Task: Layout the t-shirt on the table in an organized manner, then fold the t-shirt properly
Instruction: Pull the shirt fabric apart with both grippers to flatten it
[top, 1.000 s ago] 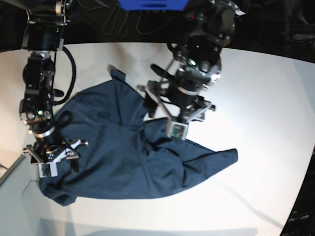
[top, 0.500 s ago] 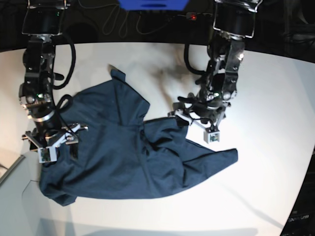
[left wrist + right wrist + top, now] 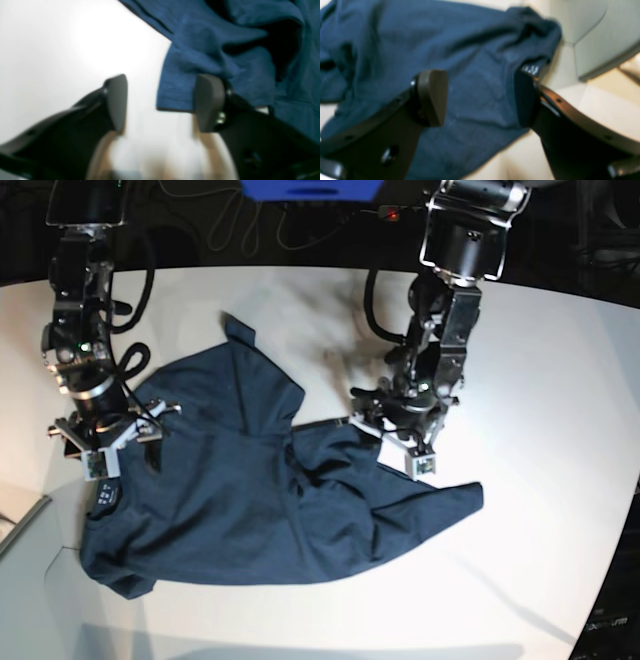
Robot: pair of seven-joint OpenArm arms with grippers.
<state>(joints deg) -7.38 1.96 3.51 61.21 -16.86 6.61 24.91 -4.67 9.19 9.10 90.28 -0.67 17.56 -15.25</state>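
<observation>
The dark navy t-shirt point(image 3: 250, 500) lies crumpled on the white table point(image 3: 540, 380), with one sleeve pointing toward the far edge. My left gripper point(image 3: 395, 430) is down at the shirt's upper right edge. In the left wrist view it point(image 3: 162, 102) is open, and a hemmed corner of the t-shirt point(image 3: 175, 92) lies between the jaws, close to the right fingertip point(image 3: 208, 100). My right gripper point(image 3: 100, 442) hovers open over the shirt's left side. The right wrist view shows it point(image 3: 480, 97) above the cloth point(image 3: 470, 62), beside the collar label point(image 3: 531, 68).
The table's curved edge and a grey strip point(image 3: 20, 525) sit close to the shirt at the lower left. A blue object point(image 3: 310, 188) and cables lie beyond the far edge. Bare white tabletop spreads right of the shirt point(image 3: 560, 510).
My left gripper swung right from above the shirt's middle, came down at its upper right edge, and its jaws narrowed. My right gripper moved toward the far side, uncovering the collar label.
</observation>
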